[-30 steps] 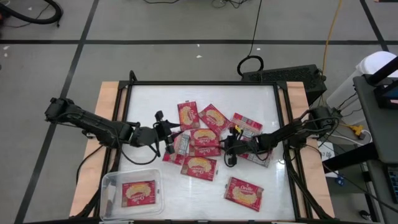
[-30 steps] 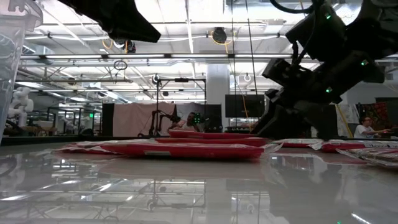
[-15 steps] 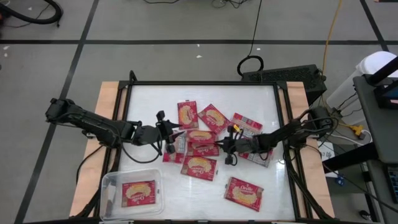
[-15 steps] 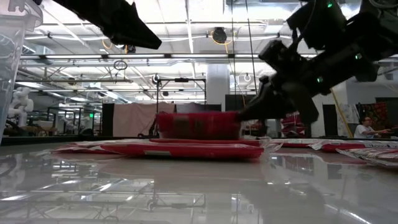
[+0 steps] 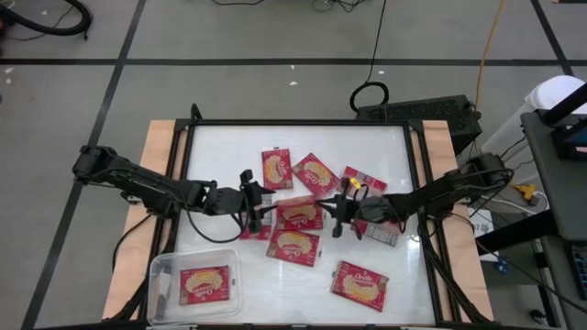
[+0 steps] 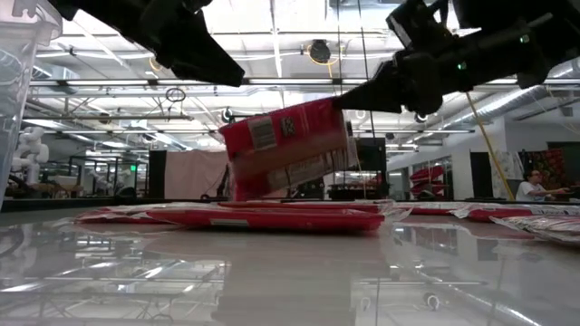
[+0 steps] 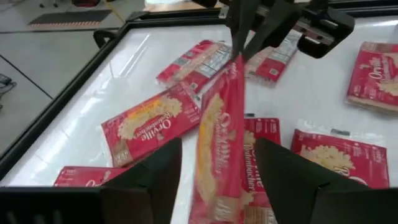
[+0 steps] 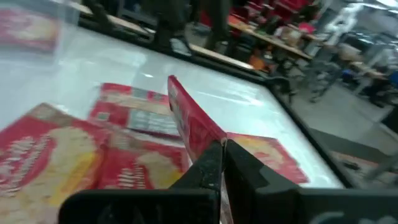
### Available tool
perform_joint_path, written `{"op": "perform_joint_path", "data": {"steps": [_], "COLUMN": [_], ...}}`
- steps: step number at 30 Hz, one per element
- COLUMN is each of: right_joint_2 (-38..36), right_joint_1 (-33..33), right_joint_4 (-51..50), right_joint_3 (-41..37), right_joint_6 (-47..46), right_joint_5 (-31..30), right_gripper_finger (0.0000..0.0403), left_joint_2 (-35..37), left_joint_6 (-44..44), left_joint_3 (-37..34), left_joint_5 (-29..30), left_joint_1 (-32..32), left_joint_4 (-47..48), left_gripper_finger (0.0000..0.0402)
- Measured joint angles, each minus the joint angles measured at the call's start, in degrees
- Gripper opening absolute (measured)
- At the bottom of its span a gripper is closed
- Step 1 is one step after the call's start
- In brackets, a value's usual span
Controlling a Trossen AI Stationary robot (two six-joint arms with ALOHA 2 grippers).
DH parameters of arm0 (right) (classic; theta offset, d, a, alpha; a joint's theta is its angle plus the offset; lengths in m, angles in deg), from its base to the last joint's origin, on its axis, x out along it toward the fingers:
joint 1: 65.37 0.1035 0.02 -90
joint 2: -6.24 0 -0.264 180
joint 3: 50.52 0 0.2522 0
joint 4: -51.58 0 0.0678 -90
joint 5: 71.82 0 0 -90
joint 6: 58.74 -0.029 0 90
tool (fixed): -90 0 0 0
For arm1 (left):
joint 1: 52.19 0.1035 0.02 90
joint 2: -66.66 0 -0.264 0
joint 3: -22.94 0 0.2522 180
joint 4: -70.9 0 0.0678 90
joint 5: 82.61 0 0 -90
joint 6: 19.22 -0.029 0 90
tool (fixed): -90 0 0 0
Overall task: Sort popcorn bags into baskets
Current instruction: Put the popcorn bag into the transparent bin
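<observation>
**Right arm holds one packet on edge between the left arm's spread fingers**

The right gripper (image 5: 337, 216) has its fingers (image 8: 214, 163) pinched tight on the upper edge of a lifted popcorn bag (image 6: 288, 149), which hangs tilted above the heap in the middle of the counter (image 5: 385, 156), its lower edge close over the flat packets. In the low view the printed back panel of this packet faces the camera.

The left gripper (image 5: 255, 206) faces it from the opposite side. Its fingers (image 7: 152, 171) stand apart, one on each side of the lifted bag's free end, and neither visibly presses the packet; the bag's red edge runs up the gap between them.

The other popcorn bags (image 5: 293, 246) lie flat and overlapping under and around both grippers, with one packet (image 5: 359, 284) lying apart nearer the front edge of the counter. The clear basket (image 5: 161, 286) sits at the front left corner with a single bag (image 5: 204, 284) lying face up inside.
</observation>
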Motion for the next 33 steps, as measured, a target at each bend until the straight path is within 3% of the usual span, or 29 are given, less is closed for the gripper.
{"op": "perform_joint_path", "data": {"steps": [9,16,24,33], "right_joint_2": [-9.9,-16.9,-18.5,-18.5], "right_joint_1": [0.0,0.0,0.2,1.9], "right_joint_4": [0.2,3.8,7.7,9.0], "right_joint_3": [0.0,0.0,0.0,0.0], "right_joint_6": [3.8,6.9,7.6,7.6], "right_joint_5": [-3.4,-3.2,1.7,1.7], "right_gripper_finger": [0.0,0.0,0.0,0.0], "left_joint_2": [3.5,1.4,-3.1,-5.4], "left_joint_6": [-5.3,-10.0,-11.2,-12.0], "left_joint_3": [0.0,0.0,0.0,0.0], "left_joint_5": [3.9,4.4,4.4,4.3], "left_joint_1": [-1.0,-0.2,3.2,6.4], "left_joint_4": [0.6,-3.9,-14.1,-19.1], "left_gripper_finger": [0.0232,0.0232,0.0232,0.0232]}}
